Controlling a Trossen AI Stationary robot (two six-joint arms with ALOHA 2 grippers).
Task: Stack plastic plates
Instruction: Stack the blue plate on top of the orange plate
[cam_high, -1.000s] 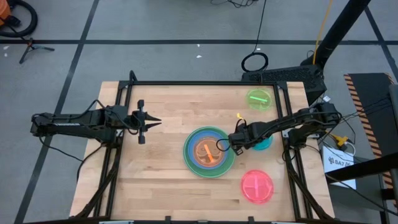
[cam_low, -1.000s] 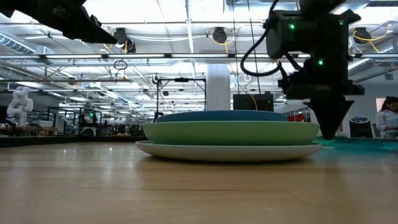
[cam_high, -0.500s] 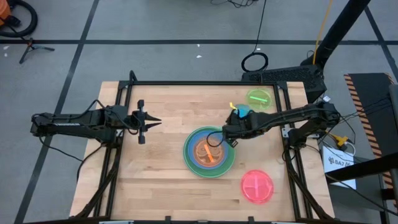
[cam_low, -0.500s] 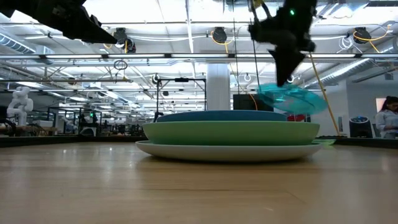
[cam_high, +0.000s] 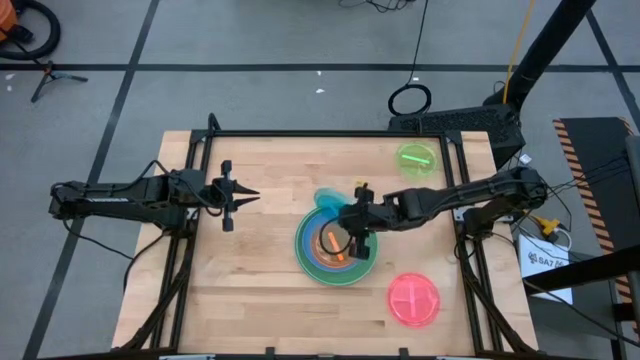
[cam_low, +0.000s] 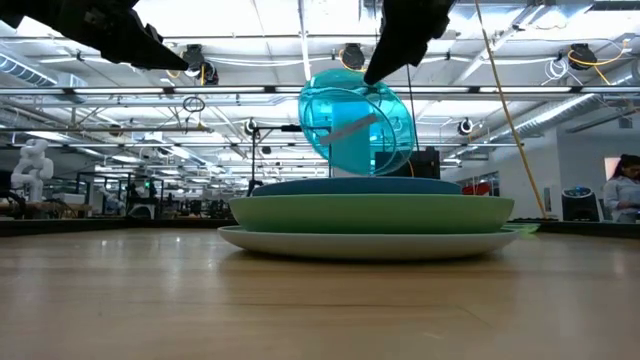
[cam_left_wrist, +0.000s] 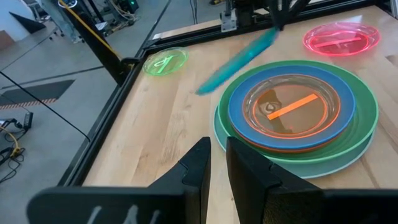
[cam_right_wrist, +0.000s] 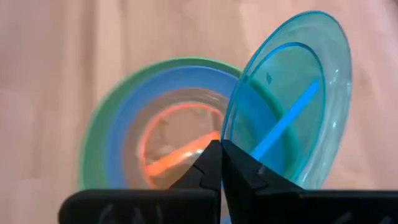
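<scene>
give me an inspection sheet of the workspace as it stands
surface: wooden table, bare around the plates
job's things: stack near mid-table, light blue at the bottom, then green, blue, orange on top; teal plate held tilted above it; lime plate and pink plate lie apart on the right
clutter: nothing seen
grippers: right claw shut on the teal plate's rim; left claw hangs over the table's left side, nothing held
cables: yellow cord hanging beside the right arm; a coil on the floor
surroundings: grey floor, workshop beyond, a person at far right
</scene>
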